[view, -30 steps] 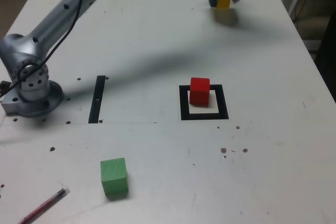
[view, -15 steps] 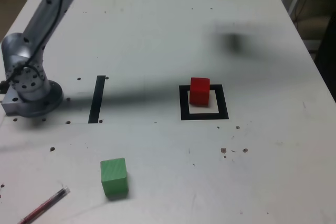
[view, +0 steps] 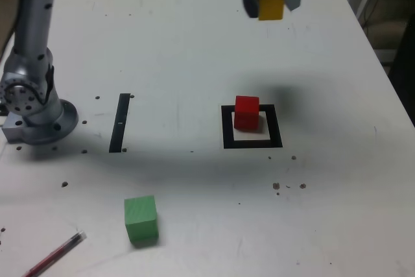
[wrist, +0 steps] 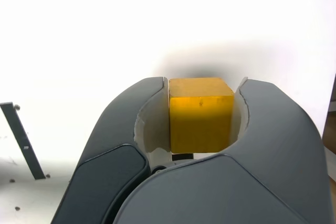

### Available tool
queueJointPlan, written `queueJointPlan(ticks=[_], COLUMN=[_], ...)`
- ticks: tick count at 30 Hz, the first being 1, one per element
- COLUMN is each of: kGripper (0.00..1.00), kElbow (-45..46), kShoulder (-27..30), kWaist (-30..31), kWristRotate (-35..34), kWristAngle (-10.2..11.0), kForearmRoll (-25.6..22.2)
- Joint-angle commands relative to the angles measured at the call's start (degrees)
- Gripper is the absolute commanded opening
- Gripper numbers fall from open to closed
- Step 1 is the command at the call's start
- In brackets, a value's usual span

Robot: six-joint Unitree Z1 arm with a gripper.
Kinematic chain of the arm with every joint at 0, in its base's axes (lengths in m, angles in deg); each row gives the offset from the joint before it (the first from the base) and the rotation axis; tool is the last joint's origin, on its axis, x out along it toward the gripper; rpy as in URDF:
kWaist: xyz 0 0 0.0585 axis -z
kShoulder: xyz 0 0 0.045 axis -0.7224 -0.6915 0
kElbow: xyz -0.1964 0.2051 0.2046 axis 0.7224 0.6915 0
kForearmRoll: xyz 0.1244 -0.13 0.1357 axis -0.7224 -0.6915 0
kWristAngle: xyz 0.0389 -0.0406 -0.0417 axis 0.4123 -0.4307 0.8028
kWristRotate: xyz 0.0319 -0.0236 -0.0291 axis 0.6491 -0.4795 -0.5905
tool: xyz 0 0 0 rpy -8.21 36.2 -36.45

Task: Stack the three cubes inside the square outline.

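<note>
My gripper (view: 270, 1) is shut on the yellow cube (view: 270, 3), held high in the air. In the wrist view the yellow cube (wrist: 201, 113) sits clamped between the two dark fingers (wrist: 270, 129), the gripper (wrist: 202, 90) closed tight on it. The red cube (view: 246, 112) stands in the square outline (view: 227, 128) of black tape, toward its far left corner in the exterior view. The green cube (view: 141, 219) rests alone near the table's front, at the exterior view's left.
A thin black tape strip (view: 120, 122) lies left of the outline in the exterior view; the same strip (wrist: 22, 140) shows in the wrist view. The arm's grey base (view: 35, 105) stands at the left edge. A red pen (view: 55, 255) lies at the front left corner.
The gripper has lifted the yellow cube off the table and carried it well nearer and to the exterior view's left. The arm's links swung upright over the base. Red and green cubes have not moved.
</note>
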Motion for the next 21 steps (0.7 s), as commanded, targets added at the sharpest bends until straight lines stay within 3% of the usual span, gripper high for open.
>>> queueJointPlan(ticks=[1,11,21], kGripper=[0.24,0.23,0.23], kElbow=[10.2,23.7,24.0], kShoulder=[1.5,6.2,5.4], kWaist=[1.6,10.9,17.0], kWristRotate=[-1.4,-9.9,-14.8], kWristAngle=[0.0,-0.2,-1.0], kForearmRoll=[1.4,8.2,8.9])
